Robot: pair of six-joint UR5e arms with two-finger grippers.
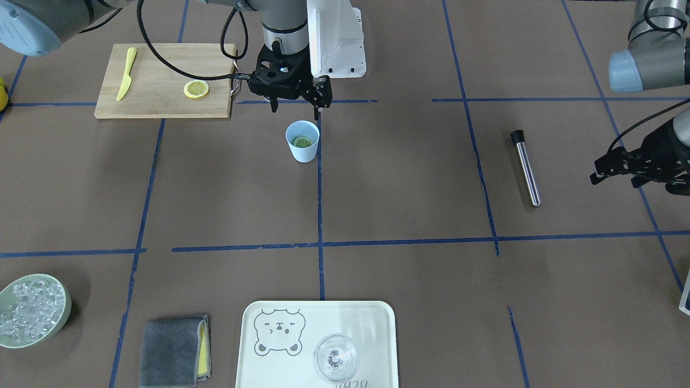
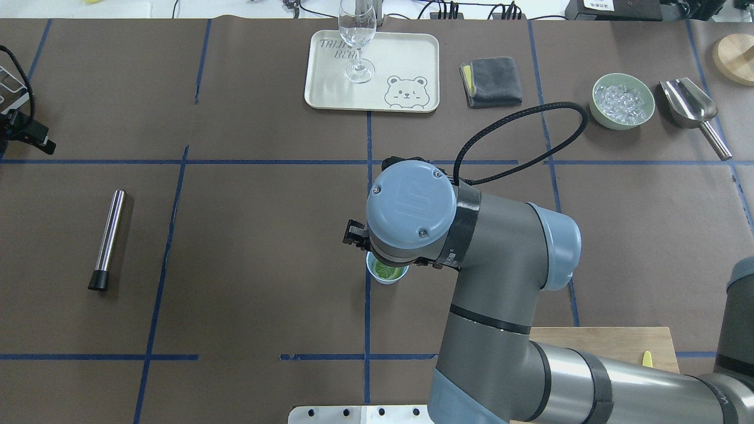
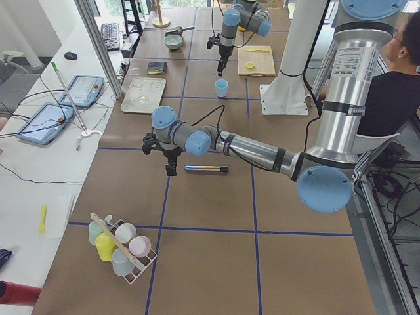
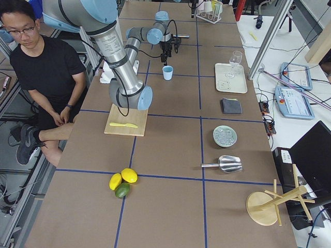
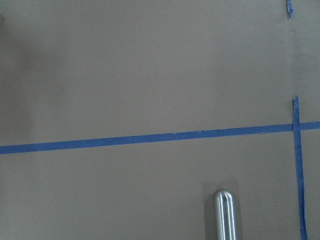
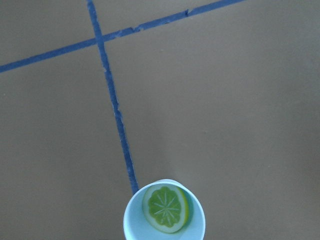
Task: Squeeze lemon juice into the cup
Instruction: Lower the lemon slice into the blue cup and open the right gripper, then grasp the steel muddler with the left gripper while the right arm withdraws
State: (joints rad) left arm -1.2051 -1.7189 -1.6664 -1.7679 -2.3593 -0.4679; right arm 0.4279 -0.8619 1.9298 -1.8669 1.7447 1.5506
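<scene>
Nearest the right wrist camera stands the cup, a small light-blue plastic tumbler upright on the desk beside a blue tape line. The lemon slice lies inside it, low down, pale segmented face upward, with its rind close to the cup's wall on one side. The right pincer hangs above the desk just beside the cup, on the robot's side of it, with its fingers apart and nothing between them. The left pincer hovers well apart, near a steel rod; its fingers are apart. A second slice rests on the cutting board, untouched. Assessment: the slice is thin, light, soft and probably wet, so it should buckle under pressure and may slip. A sound hold would be across the rind at opposite edges, not on the pulpy face. The cup appears light and narrow-based, so any reach into its mouth risks tipping it. With the slice already in the cup, the task looks to be still under way.
</scene>
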